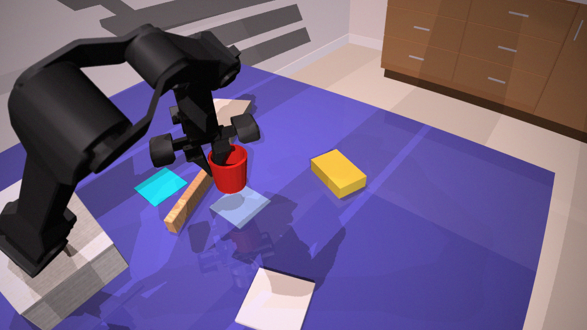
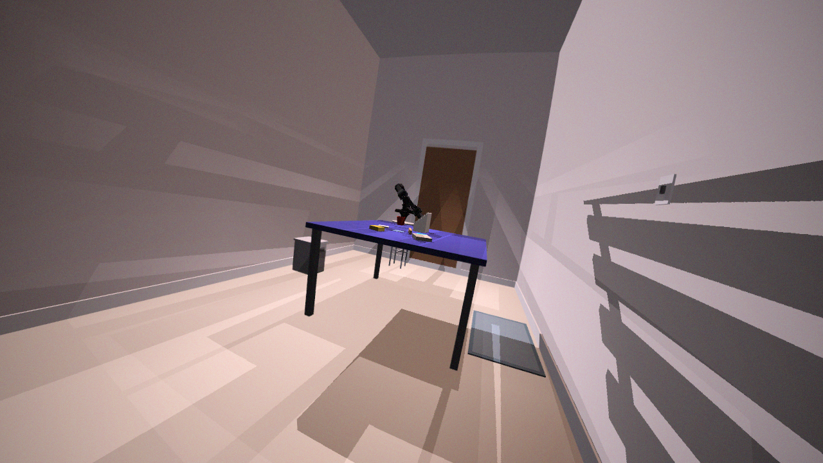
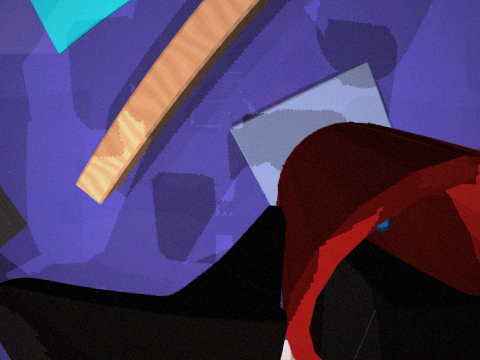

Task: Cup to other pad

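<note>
wooden bar (image 1: 186, 203) (image 2: 410, 231) (image 3: 170, 82) — lying on purple table (image 1: 430, 205) (image 2: 454, 244) (image 3: 45, 125) | yellow block (image 1: 338, 170) (image 2: 377, 227) — flat, apart from bar | white slab (image 1: 274, 301) (image 2: 422, 236) — flat | drawer cabinet (image 1: 443, 41) beyond table | brown door (image 2: 447, 190), closed
</note>
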